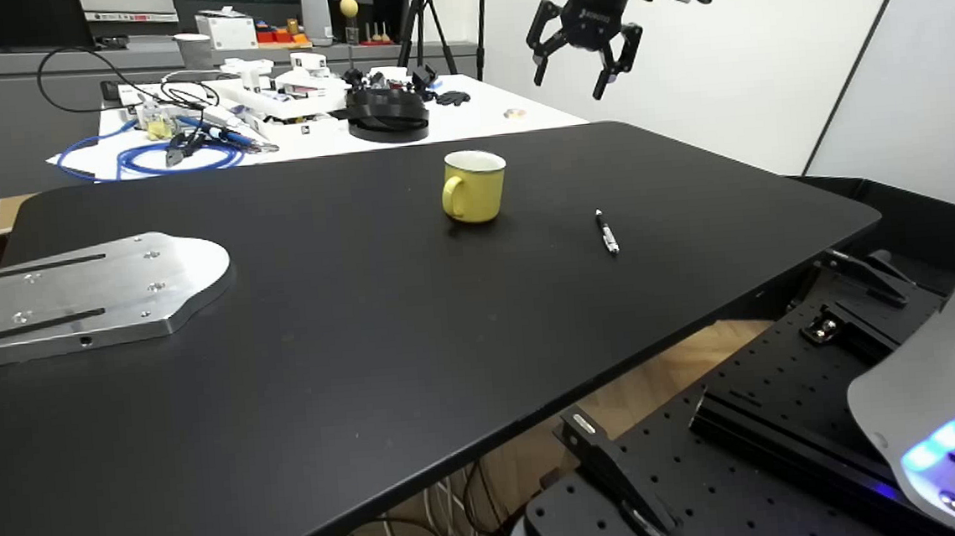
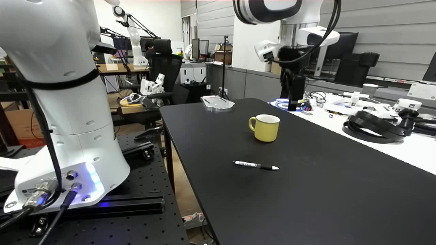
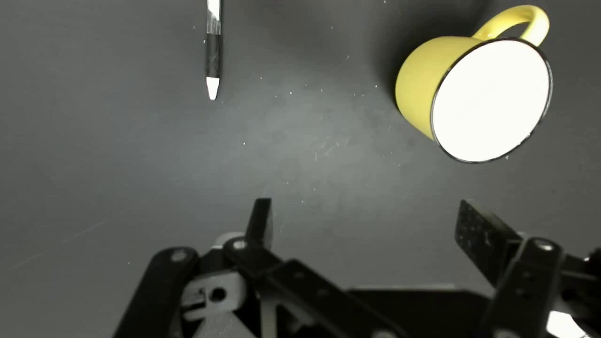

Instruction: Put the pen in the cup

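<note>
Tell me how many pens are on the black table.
1: the pen lies flat on the black table, apart from the yellow cup. No others show there.

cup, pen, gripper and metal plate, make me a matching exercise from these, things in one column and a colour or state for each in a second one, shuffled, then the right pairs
Things
1. cup
2. gripper
3. metal plate
4. pen

Colour or state
A. open, holding nothing
B. white and black, lying on the table
C. yellow, standing upright
D. silver, rounded at one end

Right pairs: 1-C; 2-A; 3-D; 4-B
</note>
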You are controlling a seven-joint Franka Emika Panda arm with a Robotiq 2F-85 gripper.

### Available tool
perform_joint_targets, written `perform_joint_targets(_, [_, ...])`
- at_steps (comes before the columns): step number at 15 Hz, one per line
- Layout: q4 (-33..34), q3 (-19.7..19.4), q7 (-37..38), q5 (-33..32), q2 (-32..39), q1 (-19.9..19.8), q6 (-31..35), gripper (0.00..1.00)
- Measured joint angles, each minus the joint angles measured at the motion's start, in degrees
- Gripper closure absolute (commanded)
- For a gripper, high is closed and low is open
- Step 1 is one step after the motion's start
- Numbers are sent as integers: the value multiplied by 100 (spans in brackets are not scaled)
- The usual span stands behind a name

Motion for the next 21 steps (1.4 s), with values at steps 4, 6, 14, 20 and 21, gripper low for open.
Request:
perform_joint_targets(4, [-151,-1,80,-13,387,46,405,0])
perform_joint_targets(6, [-274,-1,80,9,486,80,638,0])
perform_joint_targets(14, [-540,121,-189,436,527,114,997,0])
perform_joint_targets(20, [-543,118,-186,414,535,115,999,0])
perform_joint_targets(21, [-551,107,-182,407,557,117,999,0])
